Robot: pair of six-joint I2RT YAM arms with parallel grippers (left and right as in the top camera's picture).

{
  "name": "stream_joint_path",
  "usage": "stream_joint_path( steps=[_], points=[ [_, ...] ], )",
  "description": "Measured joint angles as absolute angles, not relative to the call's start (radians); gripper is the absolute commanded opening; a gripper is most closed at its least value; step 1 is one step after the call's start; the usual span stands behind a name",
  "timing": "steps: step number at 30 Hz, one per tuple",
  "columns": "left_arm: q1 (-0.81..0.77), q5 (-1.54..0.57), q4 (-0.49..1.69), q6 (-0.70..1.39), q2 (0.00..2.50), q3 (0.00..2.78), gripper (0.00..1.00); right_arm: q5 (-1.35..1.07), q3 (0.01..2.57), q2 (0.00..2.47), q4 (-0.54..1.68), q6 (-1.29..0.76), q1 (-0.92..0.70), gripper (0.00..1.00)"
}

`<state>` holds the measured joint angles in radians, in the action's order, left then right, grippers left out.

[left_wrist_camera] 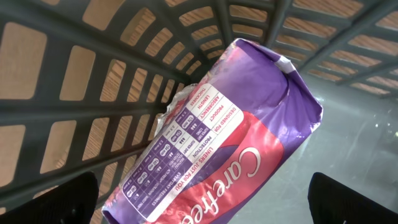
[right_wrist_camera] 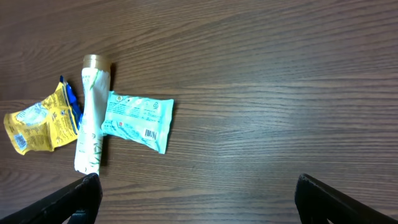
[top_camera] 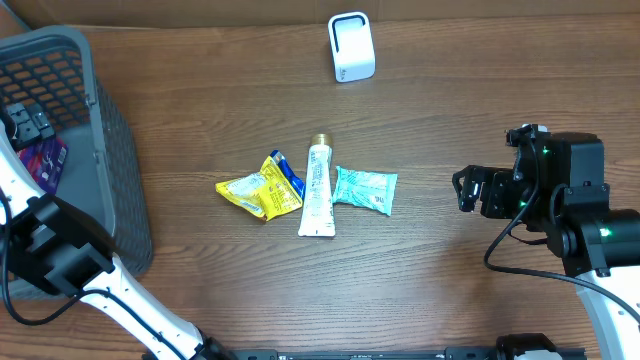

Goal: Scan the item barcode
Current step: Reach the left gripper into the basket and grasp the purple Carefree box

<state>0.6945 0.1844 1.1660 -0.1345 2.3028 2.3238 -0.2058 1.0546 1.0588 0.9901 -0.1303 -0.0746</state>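
A purple and pink Carefree pack lies inside the grey basket. My left gripper hangs open just above it, one dark finger on either side of its lower end. From overhead the gripper shows over the basket, with the pack beneath it. A yellow packet, a white tube and a teal packet lie mid-table. The teal packet shows a barcode. My right gripper stands open to their right with nothing between its fingers. A white scanner stands at the back.
The basket's slatted walls rise close around my left gripper. Bare wooden table lies under and ahead of my right gripper. The left arm's white links cross the front left corner.
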Motion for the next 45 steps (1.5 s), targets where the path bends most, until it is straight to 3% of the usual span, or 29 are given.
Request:
stream_joint_path(
  steps=[5, 9, 13, 16, 23, 30, 38, 45],
  points=[
    [0.694, 0.184, 1.158, -0.162, 2.303, 2.300, 0.98, -0.206, 1.055, 1.059, 0.995, -0.130, -0.075, 1.00],
    [0.694, 0.184, 1.149, -0.170, 2.305, 2.245, 0.89, -0.206, 1.055, 1.059, 0.996, -0.130, -0.075, 1.00],
    [0.694, 0.184, 1.129, -0.180, 2.306, 2.180, 0.71, -0.206, 1.055, 1.059, 0.996, -0.130, -0.075, 1.00],
    [0.694, 0.184, 1.128, -0.184, 2.308, 2.154, 0.42, -0.206, 1.055, 1.059, 0.997, -0.131, -0.075, 1.00],
    [0.691, 0.188, 1.121, -0.190, 2.308, 2.153, 0.27, -0.206, 1.055, 1.059, 0.998, -0.130, -0.075, 1.00],
    [0.671, 0.187, 1.158, -0.163, 2.308, 2.181, 0.28, -0.206, 1.055, 1.059, 0.998, -0.130, -0.075, 1.00],
    [0.628, 0.109, 1.254, -0.112, 2.291, 2.407, 0.29, -0.206, 1.055, 1.059, 0.998, -0.130, -0.075, 1.00],
    [0.620, -0.034, 1.291, -0.073, 2.131, 2.549, 0.28, -0.206, 1.055, 1.059, 0.998, -0.130, -0.075, 1.00]
  ],
)
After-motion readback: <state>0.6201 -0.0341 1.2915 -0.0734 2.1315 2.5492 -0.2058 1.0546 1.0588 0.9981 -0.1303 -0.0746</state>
